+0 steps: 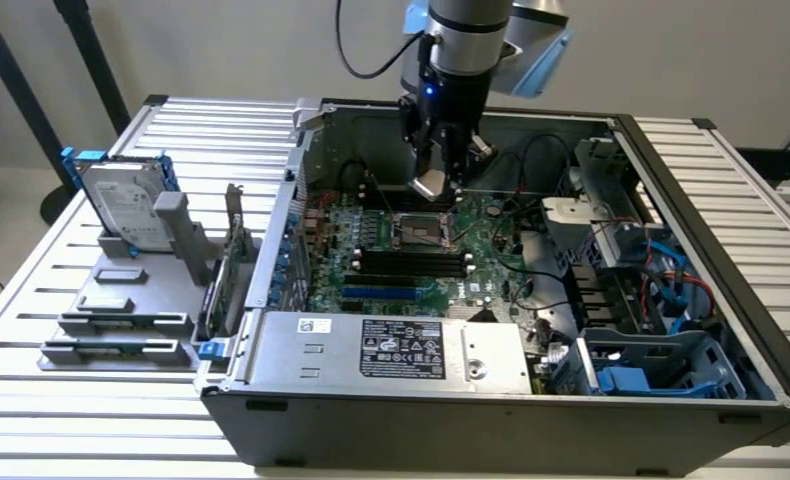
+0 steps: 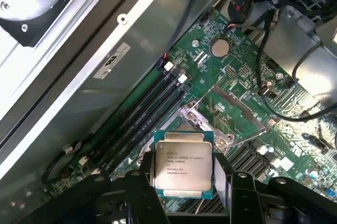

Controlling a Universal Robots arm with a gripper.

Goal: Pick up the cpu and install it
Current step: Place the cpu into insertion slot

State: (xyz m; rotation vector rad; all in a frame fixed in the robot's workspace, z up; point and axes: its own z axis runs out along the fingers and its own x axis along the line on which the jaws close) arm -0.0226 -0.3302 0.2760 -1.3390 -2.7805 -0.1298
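The cpu [image 2: 183, 163], a thin square chip with a silver metal top and printed lettering, sits between my two black fingers [image 2: 141, 184]. My gripper [image 2: 184, 187] is shut on it by its side edges. In the exterior view the gripper [image 1: 435, 182] hangs inside the open computer case, and the cpu [image 1: 429, 186] shows as a small silver plate at its tip. It is held a little above and behind the cpu socket [image 1: 422, 232] on the green motherboard [image 1: 482, 290]. The socket's metal frame [image 2: 218, 116] lies just beyond the chip, apart from it.
Black memory slots [image 1: 402, 262] run in front of the socket. A power supply [image 1: 388, 350] lines the case front, and a drive cage with blue parts [image 1: 649, 370] fills the exterior view's right. Black cables [image 2: 274, 92] cross the board. A hard drive [image 1: 126, 205] and grey bars [image 1: 115, 350] stand outside.
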